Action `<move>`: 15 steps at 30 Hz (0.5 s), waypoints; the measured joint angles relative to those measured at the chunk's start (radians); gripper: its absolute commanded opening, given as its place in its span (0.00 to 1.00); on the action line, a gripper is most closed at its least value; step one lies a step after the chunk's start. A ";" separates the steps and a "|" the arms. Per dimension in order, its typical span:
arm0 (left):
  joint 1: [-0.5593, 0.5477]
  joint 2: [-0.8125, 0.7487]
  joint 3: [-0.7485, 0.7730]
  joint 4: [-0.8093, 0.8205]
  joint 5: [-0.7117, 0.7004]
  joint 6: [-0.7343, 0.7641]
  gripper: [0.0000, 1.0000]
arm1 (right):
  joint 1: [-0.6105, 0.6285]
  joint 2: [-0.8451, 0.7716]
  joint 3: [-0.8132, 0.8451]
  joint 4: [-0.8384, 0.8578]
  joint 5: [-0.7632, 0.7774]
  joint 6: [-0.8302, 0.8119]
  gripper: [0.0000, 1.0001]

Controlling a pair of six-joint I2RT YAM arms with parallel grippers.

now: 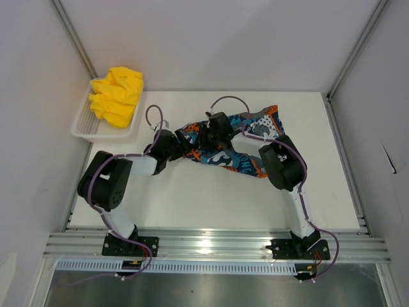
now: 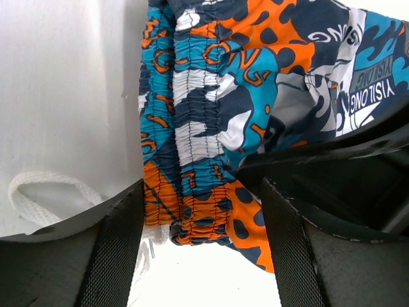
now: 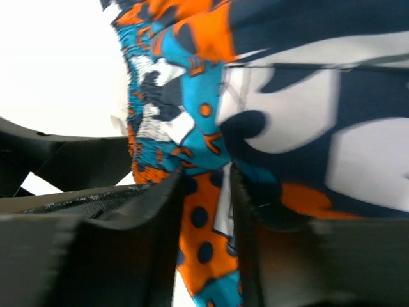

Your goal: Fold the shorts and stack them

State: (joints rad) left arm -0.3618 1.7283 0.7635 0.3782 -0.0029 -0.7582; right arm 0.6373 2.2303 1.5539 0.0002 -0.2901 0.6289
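Black ribbed fingers of the left gripper (image 2: pixel 202 214) stand well apart, straddling the elastic waistband of the smaller cloth shorts printed in blue, orange, black and white (image 1: pixel 255 125); the jaws are open and nothing is clamped. The right gripper (image 3: pixel 208 192) has its jaws drawn narrow with a fold of that same print between them, though from where I stand I cannot tell whether it is truly pinching or merely resting around the cloth. A loop of white woven cord (image 2: pixel 38 192) lies flat just beside the waistband. The printed pair sits mid-table on the white tabletop (image 1: pixel 192 204), between the two arms, its long axis running across the table from left to right, waistband towards the left arm, and the two legs splaying to the right, one towards the far side and one nearer. The step in hand looks like taking hold for a fold. To do it well, I reckon the left jaws should come down over both layers of the waistband before closing. Both arms should then lift evenly, so that the cloth carries over flat instead of bunching. The plain bright yellow cloth shorts (image 1: pixel 118 93) lie crumpled in the white plastic mesh basket (image 1: pixel 86 131) at the far left corner, well apart.
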 measured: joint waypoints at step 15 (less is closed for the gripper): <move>-0.035 0.009 0.039 -0.066 -0.064 0.019 0.56 | -0.036 -0.266 -0.117 0.005 0.238 -0.100 0.50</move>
State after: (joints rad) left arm -0.3965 1.7374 0.8024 0.3122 -0.0666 -0.7387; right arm 0.6014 1.9648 1.4372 0.0055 -0.0521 0.5285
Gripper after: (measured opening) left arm 0.612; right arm 0.502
